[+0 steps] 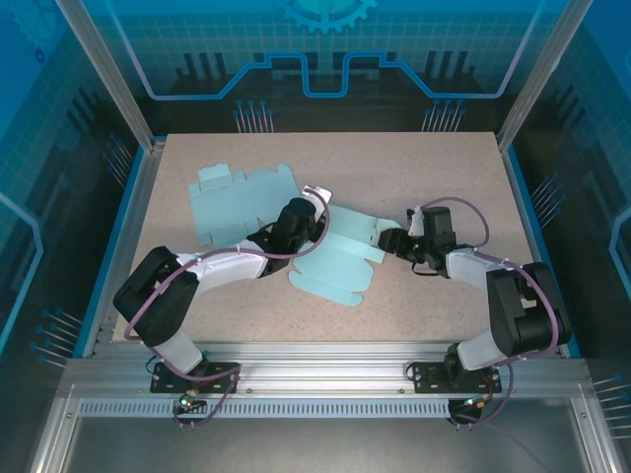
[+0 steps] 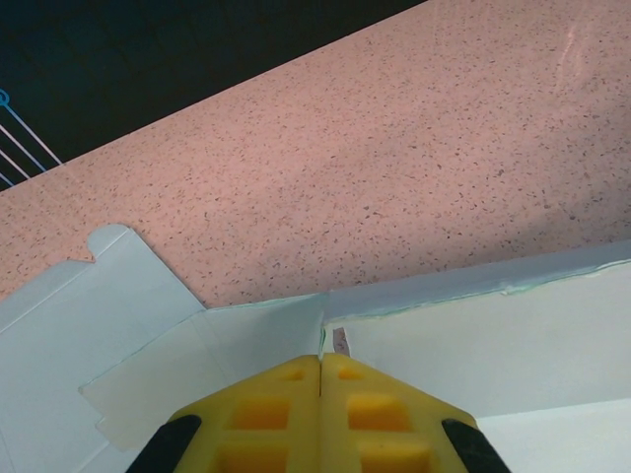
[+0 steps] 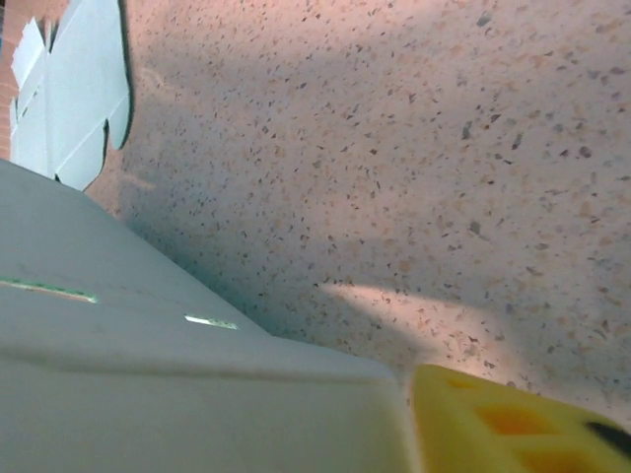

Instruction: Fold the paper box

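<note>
Just ahead of the left gripper [image 2: 320, 363], whose pads [image 2: 276, 404] are bright yellow set in black, the paper box [image 2: 473, 335] is pale mint with whiter cut edges. Beyond it the table [image 2: 394, 158] is pinkish beige, peppered with dark specks. Beside the right gripper [image 1: 387, 239], its pad [image 3: 503, 424] also yellow, the box reads greyer green. Past the left gripper a second blank [image 1: 237, 202] is the same mint. The arms [image 1: 222, 266] are black and white, with purple cables [image 1: 296, 255].

Speckled bench [image 1: 444, 177] — framed and walled in
Aluminium rails [image 1: 325, 379] run along the near edge — blue-lit panels [image 1: 325, 49] stand at the far side and both flanks.
</note>
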